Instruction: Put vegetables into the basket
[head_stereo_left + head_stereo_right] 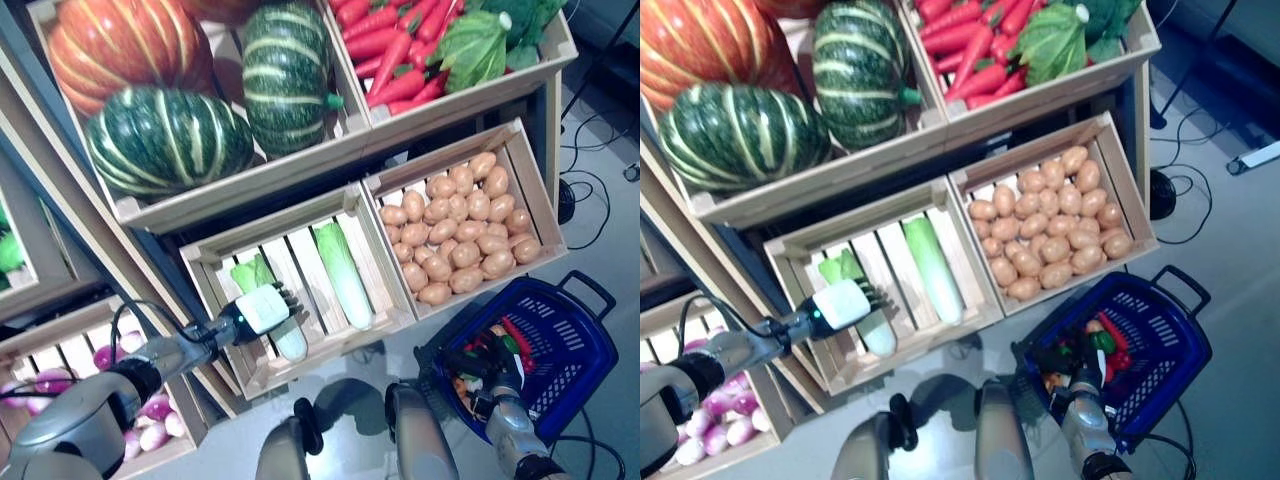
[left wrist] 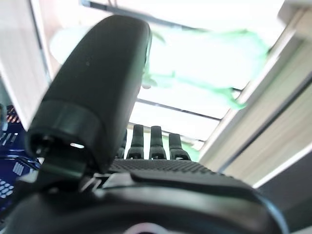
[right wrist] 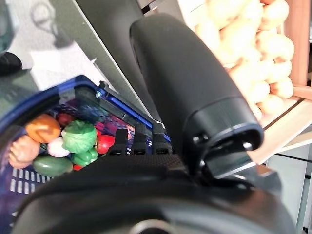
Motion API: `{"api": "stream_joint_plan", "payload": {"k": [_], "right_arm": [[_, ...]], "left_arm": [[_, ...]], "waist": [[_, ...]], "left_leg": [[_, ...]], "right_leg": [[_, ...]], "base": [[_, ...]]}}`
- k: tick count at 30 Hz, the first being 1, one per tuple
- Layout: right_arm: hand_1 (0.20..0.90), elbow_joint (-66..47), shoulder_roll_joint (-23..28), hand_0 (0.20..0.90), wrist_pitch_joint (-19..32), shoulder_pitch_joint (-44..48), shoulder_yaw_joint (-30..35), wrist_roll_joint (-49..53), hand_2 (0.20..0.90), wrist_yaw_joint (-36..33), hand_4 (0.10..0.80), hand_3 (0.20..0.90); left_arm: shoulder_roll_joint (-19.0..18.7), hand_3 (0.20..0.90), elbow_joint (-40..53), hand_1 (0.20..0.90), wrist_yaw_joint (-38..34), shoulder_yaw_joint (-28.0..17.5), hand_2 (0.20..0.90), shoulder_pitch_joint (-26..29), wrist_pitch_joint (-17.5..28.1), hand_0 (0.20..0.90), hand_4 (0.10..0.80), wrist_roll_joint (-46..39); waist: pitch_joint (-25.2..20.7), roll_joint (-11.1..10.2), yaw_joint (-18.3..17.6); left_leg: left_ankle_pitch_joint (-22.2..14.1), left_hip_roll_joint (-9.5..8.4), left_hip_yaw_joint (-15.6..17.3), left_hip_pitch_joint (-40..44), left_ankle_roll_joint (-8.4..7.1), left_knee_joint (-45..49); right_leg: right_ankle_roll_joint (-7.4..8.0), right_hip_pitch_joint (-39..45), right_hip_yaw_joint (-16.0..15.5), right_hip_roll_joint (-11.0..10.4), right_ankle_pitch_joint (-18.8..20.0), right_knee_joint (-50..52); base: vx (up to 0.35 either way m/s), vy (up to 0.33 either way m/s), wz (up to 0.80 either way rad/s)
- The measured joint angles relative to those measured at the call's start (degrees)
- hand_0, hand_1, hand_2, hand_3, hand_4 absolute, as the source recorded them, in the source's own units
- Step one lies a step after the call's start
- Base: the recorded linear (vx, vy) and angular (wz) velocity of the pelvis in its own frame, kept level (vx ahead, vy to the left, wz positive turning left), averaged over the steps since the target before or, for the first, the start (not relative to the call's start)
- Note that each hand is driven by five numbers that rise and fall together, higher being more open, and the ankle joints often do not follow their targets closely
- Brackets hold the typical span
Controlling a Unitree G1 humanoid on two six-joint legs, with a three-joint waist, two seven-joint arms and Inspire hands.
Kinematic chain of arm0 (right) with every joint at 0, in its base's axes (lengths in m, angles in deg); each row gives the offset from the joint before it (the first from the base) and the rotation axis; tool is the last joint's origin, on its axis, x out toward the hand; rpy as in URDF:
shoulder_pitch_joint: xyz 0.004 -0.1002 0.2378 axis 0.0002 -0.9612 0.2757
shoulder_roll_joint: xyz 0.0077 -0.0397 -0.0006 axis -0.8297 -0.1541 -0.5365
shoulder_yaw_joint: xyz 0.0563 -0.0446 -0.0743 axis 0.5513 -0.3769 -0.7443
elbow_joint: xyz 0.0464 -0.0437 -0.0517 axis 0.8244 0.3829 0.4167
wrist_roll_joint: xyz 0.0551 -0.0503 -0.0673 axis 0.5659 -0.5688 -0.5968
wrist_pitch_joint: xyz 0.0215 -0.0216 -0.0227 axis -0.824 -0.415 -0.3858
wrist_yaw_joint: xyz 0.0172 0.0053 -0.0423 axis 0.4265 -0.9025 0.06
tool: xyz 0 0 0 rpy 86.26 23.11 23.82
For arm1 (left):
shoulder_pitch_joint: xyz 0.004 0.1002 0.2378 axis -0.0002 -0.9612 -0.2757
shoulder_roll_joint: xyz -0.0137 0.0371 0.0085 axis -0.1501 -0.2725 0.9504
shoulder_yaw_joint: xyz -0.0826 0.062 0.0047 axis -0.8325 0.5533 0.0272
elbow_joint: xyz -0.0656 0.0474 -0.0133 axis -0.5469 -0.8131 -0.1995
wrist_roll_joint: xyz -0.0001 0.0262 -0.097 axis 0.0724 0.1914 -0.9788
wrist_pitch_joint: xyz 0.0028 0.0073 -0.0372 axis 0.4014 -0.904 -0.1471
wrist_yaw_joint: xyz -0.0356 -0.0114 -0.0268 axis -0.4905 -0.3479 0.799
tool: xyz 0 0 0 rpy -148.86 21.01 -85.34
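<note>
My left hand (image 1: 262, 310) reaches into a slatted wooden crate (image 1: 300, 290) low on the stand. Its fingers (image 2: 151, 141) are straight and hover above a long pale green cabbage (image 1: 292, 343), which also shows in the left wrist view (image 2: 195, 53). A second such cabbage (image 1: 343, 275) lies beside it. The blue plastic basket (image 1: 585, 345) stands on the floor at the lower right. It holds a green leafy vegetable (image 3: 78, 136), an orange one (image 3: 43, 127) and red and green ones. My right hand (image 1: 497, 368) waits over the basket's near rim (image 3: 29, 112) with straight fingers.
The wooden stand (image 1: 260, 180) has tiers of crates across the back and left. One crate (image 1: 530, 190) sits just behind the basket. Cables (image 1: 590, 150) lie on the grey floor at the right of the stand.
</note>
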Motion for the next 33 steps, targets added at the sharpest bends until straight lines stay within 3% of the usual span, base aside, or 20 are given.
{"api": "stream_joint_plan", "payload": {"k": [12,19,31,32,33], "right_arm": [[0.9,-3.6,2.3,0.9,0.4,3.8,-1.2,4.9,0.9,-0.8,0.8,0.9],[0.9,-6.1,4.3,0.9,0.6,7.7,-0.5,8.9,0.9,-1.2,0.8,0.9],[0.9,-13.8,6.9,0.9,0.7,9.1,1.1,11.0,0.9,-4.1,0.8,0.9],[0.9,-14.6,7.0,0.9,0.7,9.2,1.1,11.0,0.9,-4.4,0.8,0.9],[0.9,-15.0,7.1,0.9,0.8,9.3,1.1,11.0,0.9,-4.5,0.8,0.9]], "left_arm": [[-0.2,0.9,-0.9,0.9,-0.7,0.7,0.9,4.8,0.1,0.9,0.8,1.7],[-3.1,0.9,-3.3,0.9,2.0,0.9,0.9,7.4,0.5,0.9,0.8,1.8],[-4.3,0.9,3.7,0.9,5.5,-1.5,0.9,13.0,1.2,0.9,0.8,-5.0],[-4.3,0.592,4.0,0.592,6.2,-1.7,0.592,13.2,1.2,0.592,0.595,-6.0],[-4.5,0.392,4.5,0.392,7.0,-2.4,0.392,13.2,1.2,0.392,0.461,-6.5]], "waist": [[2.2,-0.2,1.5],[2.5,-0.4,1.6],[2.7,-1.1,2.2],[2.7,-1.1,2.2],[2.7,-1.1,2.2]], "left_leg": [[-7.6,1.85,-4.5,-15.4,-0.4,21.0],[-10.8,2.07,-7.3,-26.1,0.41,32.5],[-12.2,2.3,-8.8,-35.9,1.47,41.8],[-12.2,2.53,-8.8,-36.5,1.5,42.1],[-12.2,2.76,-8.8,-36.9,1.5,42.4]], "right_leg": [[-0.82,-12.8,-0.2,-1.1,-6.7,17.7],[-0.72,-21.6,-0.1,-2.1,-9.3,27.9],[-0.63,-30.7,1.0,-3.0,-10.1,36.0],[-0.63,-31.3,1.0,-3.0,-10.1,36.3],[-0.63,-31.8,0.9,-3.0,-10.1,36.6]], "base": [[-0.07,-0.02,0.05],[-0.068,-0.001,0.06],[-0.018,-0.019,0.0],[-0.006,-0.028,-0.11],[0.006,-0.03,-0.1]]}}
